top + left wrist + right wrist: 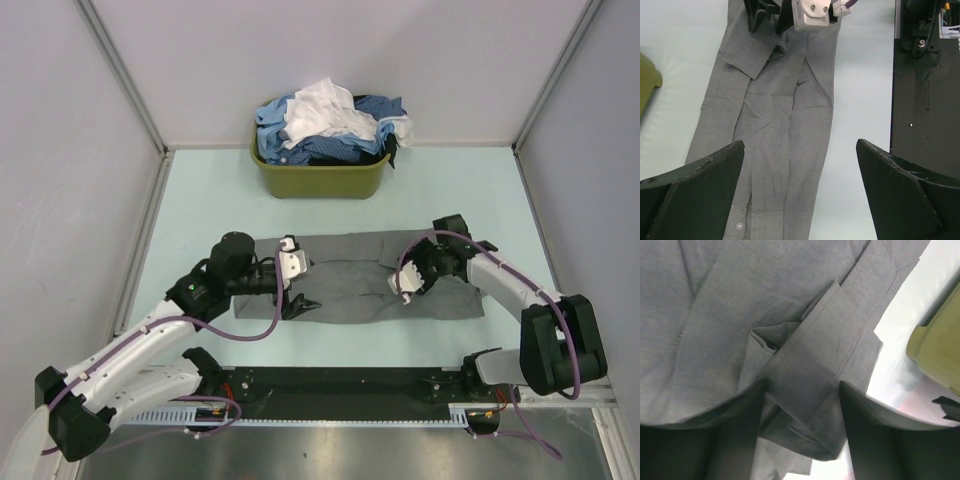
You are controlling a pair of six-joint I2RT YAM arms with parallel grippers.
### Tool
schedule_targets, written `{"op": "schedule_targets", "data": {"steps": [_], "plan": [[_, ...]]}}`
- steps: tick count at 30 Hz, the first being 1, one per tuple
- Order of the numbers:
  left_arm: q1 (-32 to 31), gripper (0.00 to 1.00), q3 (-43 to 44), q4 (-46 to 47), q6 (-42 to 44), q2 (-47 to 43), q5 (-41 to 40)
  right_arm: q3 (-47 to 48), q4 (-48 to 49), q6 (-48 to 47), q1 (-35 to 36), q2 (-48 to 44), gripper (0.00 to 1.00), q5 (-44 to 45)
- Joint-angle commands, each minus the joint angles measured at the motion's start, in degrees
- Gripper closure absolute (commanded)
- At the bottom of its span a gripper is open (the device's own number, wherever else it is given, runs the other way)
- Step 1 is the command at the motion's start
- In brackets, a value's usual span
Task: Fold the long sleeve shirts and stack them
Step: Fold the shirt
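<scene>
Right claw [802, 435] is down at the cloth. A doubled flap of the grey shirt [350, 290] is seen between its jaws, which are set at middling width; whether the flap is pinched or only straddled cannot be told. Left claw [800, 200] is held wide and empty above the shirt's buttoned end. Shirt is laid as a long narrow strip across the table [200, 200] between the arms, sleeves apparently folded in. Handling is judged light and limp, with no stiffness. Plies are likely to slide over one another, so folds may be lost if only the top ply is taken. Hold is best taken at the end corners, through all plies. Other shirts [330, 125] are heaped in the olive basket [320, 180] at the far side; their count cannot be made out. Strip's ends are partly hidden under both arms in the top view.
</scene>
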Motion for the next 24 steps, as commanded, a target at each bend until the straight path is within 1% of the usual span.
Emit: {"op": "schedule_targets", "data": {"steps": [1,2,3,4,5,7,9,11,12,13,15,16,17,19,20,22,23,24], "plan": [[0.7,0.01,0.6,-0.4,-0.4,-0.1,1.5,0.7,3.4,-3.6,0.4,0.8,0.49,0.8],[0.7,0.01,0.6,-0.4,-0.4,-0.1,1.5,1.0,3.2,-3.5,0.6,1.0,0.56,0.9],[0.7,0.02,0.6,-0.3,-0.3,0.0,1.5,1.4,2.9,-3.0,0.7,1.0,0.72,1.4],[0.8,0.02,0.6,-0.2,-0.4,0.0,1.6,2.0,2.5,-2.2,0.8,1.0,0.80,1.4],[0.7,0.02,0.7,-0.2,-0.4,0.1,1.7,2.6,1.3,-1.7,0.9,0.7,1.00,1.4],[0.9,0.03,0.9,0.1,-0.3,0.4,1.6,4.8,0.1,1.2,1.0,-0.3,1.00,0.1],[0.8,0.04,1.3,0.8,-0.4,0.8,0.8,8.9,-4.3,4.3,1.4,-1.9,1.00,-1.9],[1.0,0.03,1.8,1.6,-0.3,1.1,-0.5,12.2,-9.0,11.4,2.2,-3.2,1.00,-3.4],[0.9,0.03,2.0,2.6,-0.3,1.5,-1.2,15.3,-10.3,14.4,2.3,-4.2,1.00,-5.1],[0.9,0.02,2.0,3.6,-0.2,1.6,-2.0,17.1,-11.6,21.4,2.3,-4.7,1.00,-6.1],[0.8,0.02,1.4,8.5,-0.4,1.9,-4.2,21.2,-15.2,28.1,2.3,-5.5,1.00,-8.9],[0.7,0.02,0.7,11.0,-1.0,2.0,-5.4,22.0,-17.0,34.4,2.2,-5.9,1.00,-9.7],[0.3,0.02,0.6,15.4,-1.3,2.9,-6.3,22.5,-17.4,37.5,2.2,-6.3,1.00,-10.7],[-1.7,0.01,0.6,20.0,-0.4,4.4,-8.5,22.6,-17.6,42.5,2.2,-8.7,1.00,-13.6],[-2.8,0.01,0.6,24.5,0.8,6.3,-9.9,22.0,-16.4,48.6,2.2,-9.9,1.00,-14.3],[-5.8,0.01,1.0,28.5,3.5,8.6,-12.4,20.7,-13.8,54.4,2.4,-12.9,1.00,-16.2],[-6.8,0.00,0.9,32.6,4.5,10.7,-13.4,20.3,-12.8,60.7,2.3,-13.9,1.00,-17.0],[-9.3,0.01,0.8,34.6,5.7,11.9,-15.0,19.9,-12.0,63.1,2.3,-14.6,1.00,-17.4]]}}
